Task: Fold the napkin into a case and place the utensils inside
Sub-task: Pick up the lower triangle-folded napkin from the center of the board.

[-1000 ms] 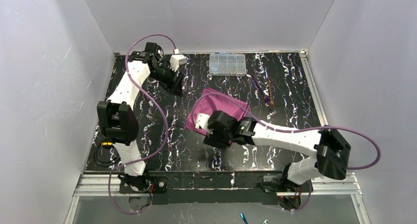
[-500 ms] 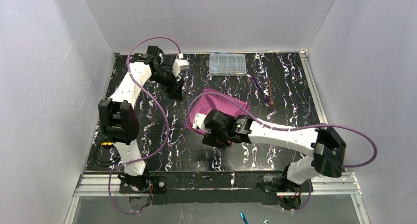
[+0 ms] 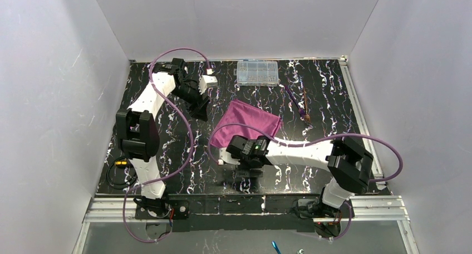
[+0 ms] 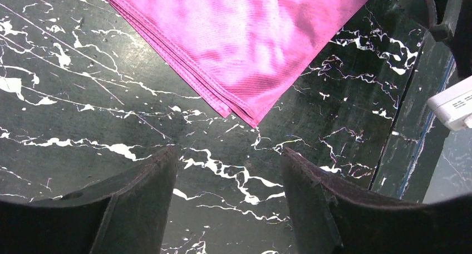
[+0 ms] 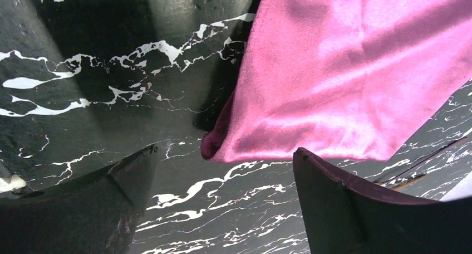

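The black marbled desk (image 3: pixel 167 173) carries the folded napkin (image 3: pixel 247 123) at its middle (layered edges show). The right tool (image 5: pixel 222 152), spread wide, hangs over the near right corner. The left tool (image 4: pixel 228 154), also spread, faces another corner. The utensils (image 3: pixel 303 104) lie apart, to its right.

Both arms bent, both hands open

In the overhead view the left arm (image 3: pixel 146 101) rises from its base toward 12 o'clock, bends at the far end, and turns its wrist so that the left hand (image 4: pixel 228 154) points down toward 5 o'clock, fingers (image 4: pixel 139 193) parted. The right arm (image 3: pixel 300 151) folds sharply just above its base, and its forearm lies low and stretched toward 9 o'clock. The right hand (image 5: pixel 222 154) is tipped downward, jaws spread wide.
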